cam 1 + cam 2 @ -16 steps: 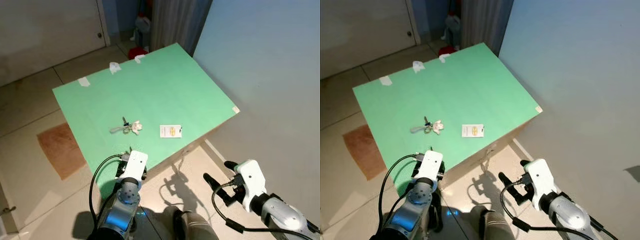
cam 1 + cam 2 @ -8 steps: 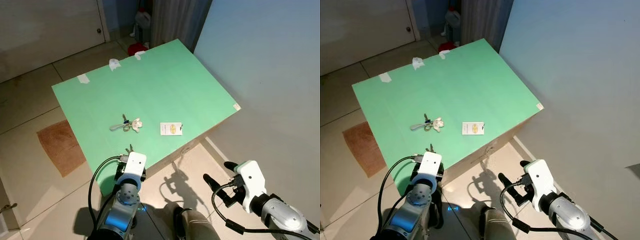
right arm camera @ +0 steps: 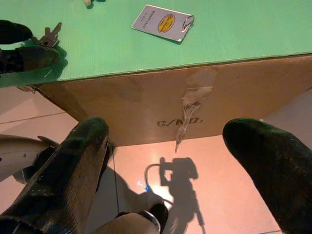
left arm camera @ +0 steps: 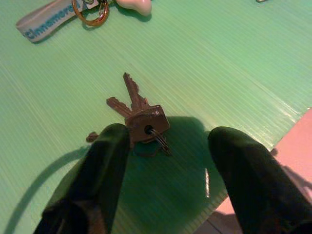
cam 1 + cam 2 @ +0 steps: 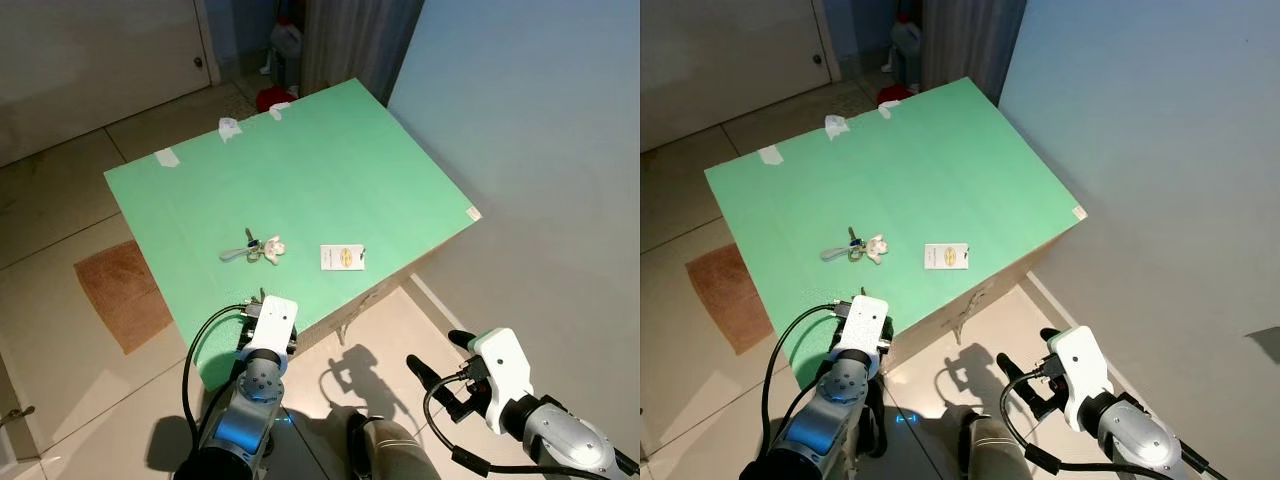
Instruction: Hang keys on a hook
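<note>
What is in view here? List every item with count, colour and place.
box: one, cardboard with green top, ahead on the tiled floor
keys: one bunch, dull metal, near edge of the box top
keyring: one, pale strap and white charm, mid box top
card: one, white with yellow label, beside the keyring
tape scraps: three, white, far edge
mat: one, brown, floor
left tool: black, open around the keys
right tool: black, open, over the floor

Head eyes look down on the green table [image 5: 330,170]; wrist cameras view its near edge closely.
</note>
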You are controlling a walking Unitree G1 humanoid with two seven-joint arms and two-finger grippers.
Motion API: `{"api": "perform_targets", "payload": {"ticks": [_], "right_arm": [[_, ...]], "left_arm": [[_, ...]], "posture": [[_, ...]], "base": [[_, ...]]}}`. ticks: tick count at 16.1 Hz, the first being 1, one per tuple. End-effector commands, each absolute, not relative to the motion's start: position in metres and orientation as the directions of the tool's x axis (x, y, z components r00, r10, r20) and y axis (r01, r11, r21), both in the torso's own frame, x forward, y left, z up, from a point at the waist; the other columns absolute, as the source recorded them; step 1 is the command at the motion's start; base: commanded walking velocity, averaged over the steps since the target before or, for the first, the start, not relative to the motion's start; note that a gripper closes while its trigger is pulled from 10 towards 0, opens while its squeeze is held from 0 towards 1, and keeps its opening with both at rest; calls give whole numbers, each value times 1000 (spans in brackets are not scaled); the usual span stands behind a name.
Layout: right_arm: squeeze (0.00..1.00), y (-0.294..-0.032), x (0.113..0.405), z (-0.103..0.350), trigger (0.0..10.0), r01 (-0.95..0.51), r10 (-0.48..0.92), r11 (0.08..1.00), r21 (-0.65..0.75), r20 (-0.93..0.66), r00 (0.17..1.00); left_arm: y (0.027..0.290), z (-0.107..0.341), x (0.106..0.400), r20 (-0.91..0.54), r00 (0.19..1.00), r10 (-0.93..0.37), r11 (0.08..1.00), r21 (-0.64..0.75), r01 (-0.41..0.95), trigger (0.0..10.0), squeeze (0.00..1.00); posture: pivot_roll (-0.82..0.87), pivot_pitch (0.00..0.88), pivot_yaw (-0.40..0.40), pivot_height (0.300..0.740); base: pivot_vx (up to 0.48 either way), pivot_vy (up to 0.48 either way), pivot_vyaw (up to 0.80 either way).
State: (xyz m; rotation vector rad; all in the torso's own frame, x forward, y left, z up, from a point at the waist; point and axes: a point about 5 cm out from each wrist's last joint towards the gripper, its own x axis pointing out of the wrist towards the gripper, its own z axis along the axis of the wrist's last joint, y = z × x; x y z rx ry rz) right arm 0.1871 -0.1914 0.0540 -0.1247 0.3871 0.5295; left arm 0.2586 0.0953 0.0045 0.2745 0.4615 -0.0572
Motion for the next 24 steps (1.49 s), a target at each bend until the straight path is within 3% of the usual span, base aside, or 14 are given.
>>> {"api": "perform_targets", "payload": {"ticks": [1,11,15,16,17,24], "right_arm": [[0,-193,182,54,10000,-506,461,863,-10,-396,794],[0,-192,180,52,10000,-507,461,862,-7,-407,789],[0,-192,180,52,10000,-509,462,861,-6,-412,786],[0,-192,180,51,10000,-509,462,861,-5,-413,785],[0,-192,180,51,10000,-510,463,860,-3,-414,784],[0,-191,178,50,10000,-517,470,856,2,-423,775]], "left_arm": [[70,1,252,-491,869,-51,980,142,137,0,0],[64,4,254,-503,861,-73,991,58,118,0,0],[66,23,262,-417,907,-67,979,148,141,0,0],[68,23,262,-417,908,-48,974,183,136,10000,0],[70,22,261,-422,906,-44,974,185,133,10000,1000],[66,18,248,-474,880,-19,976,183,119,10000,1000]], "posture": [[-347,298,-74,736],[-342,303,-75,736],[-337,310,-78,736],[-337,313,-77,736],[-337,315,-78,736],[-331,323,-82,736]], "base": [[0,0,0],[0,0,0],[0,0,0],[0,0,0],[0,0,0],[0,0,0]]}}
